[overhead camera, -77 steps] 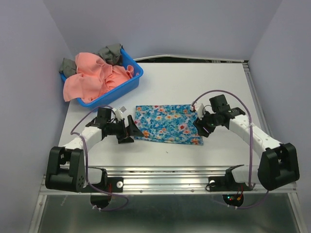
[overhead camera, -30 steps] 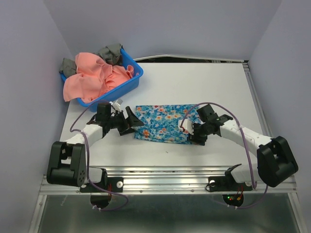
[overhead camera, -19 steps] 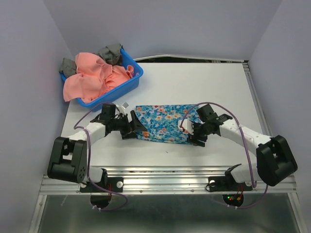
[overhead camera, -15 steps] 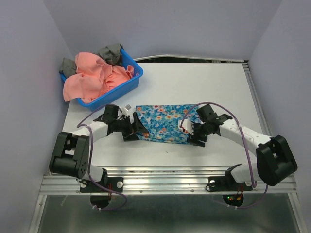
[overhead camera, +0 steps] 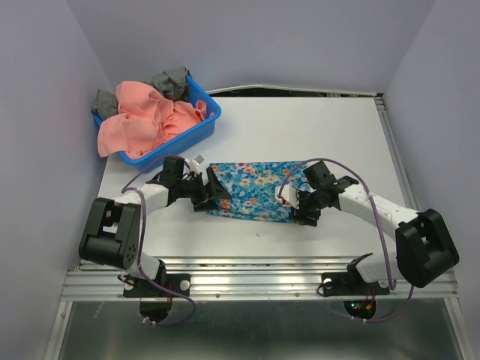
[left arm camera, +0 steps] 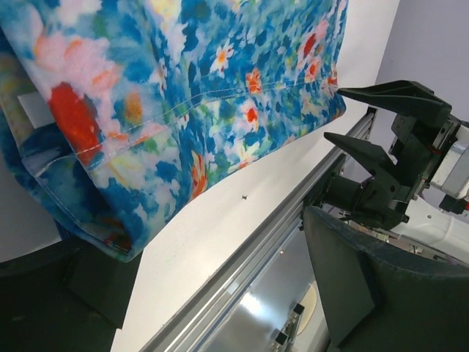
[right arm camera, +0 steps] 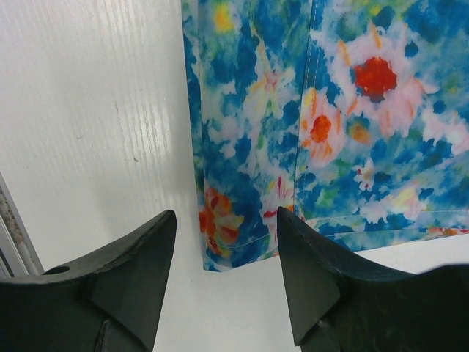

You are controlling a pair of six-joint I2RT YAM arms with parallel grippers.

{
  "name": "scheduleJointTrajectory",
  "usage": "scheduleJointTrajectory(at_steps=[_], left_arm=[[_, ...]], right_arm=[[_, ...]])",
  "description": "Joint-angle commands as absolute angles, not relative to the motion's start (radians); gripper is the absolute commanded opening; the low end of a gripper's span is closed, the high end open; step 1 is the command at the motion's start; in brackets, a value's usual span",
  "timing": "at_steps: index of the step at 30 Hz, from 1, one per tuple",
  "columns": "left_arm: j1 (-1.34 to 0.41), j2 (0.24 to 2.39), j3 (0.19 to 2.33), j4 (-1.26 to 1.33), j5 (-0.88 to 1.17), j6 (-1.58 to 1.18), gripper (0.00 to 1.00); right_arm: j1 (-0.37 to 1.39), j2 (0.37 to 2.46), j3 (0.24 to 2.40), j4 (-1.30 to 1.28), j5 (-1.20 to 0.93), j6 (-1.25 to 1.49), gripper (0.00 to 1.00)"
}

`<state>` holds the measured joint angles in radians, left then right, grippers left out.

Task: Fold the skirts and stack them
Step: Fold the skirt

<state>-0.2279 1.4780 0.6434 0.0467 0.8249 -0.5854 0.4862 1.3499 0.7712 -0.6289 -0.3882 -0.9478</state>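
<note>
The right hand, fingers spread, is sitting over the near right corner of the blue flowered skirt. The skirt is lying flat on the surface, its long axis running left to right. The left hand is also spread, straddling the skirt's left edge. Far left, the pink skirt is spilling from the blue basket.

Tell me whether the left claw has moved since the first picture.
Yes. Against the blue basket, the left claw slid right, onto the left edge of the floral skirt.
</note>
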Motion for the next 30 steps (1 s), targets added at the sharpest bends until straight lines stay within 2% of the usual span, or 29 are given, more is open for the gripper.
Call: scheduleJointTrajectory(at_steps=[1, 5, 17, 19, 20, 25, 30], left_arm=[[-0.230, 1.497, 0.684, 0.058, 0.806, -0.575, 0.98], [-0.230, 1.541, 0.683, 0.042, 0.736, -0.578, 0.99], [-0.230, 1.586, 0.692, 0.011, 0.689, -0.574, 0.98], [-0.230, 1.582, 0.692, 0.009, 0.686, -0.571, 0.98], [-0.230, 1.577, 0.690, 0.005, 0.680, -0.569, 0.98], [-0.230, 1.577, 0.681, 0.006, 0.672, -0.565, 0.98], [-0.229, 1.582, 0.680, 0.003, 0.660, -0.563, 0.98]], right_arm=[[0.495, 1.345, 0.816, -0.634, -0.388, -0.960, 0.62], [0.495, 1.345, 0.819, -0.640, -0.394, -0.983, 0.61], [0.495, 1.371, 0.802, -0.623, -0.387, -1.014, 0.42], [0.495, 1.374, 0.799, -0.603, -0.373, -1.011, 0.33], [0.495, 1.377, 0.795, -0.594, -0.353, -1.014, 0.24], [0.495, 1.358, 0.735, -0.537, -0.253, -1.046, 0.01], [0.495, 1.312, 0.713, -0.540, -0.230, -1.039, 0.01]])
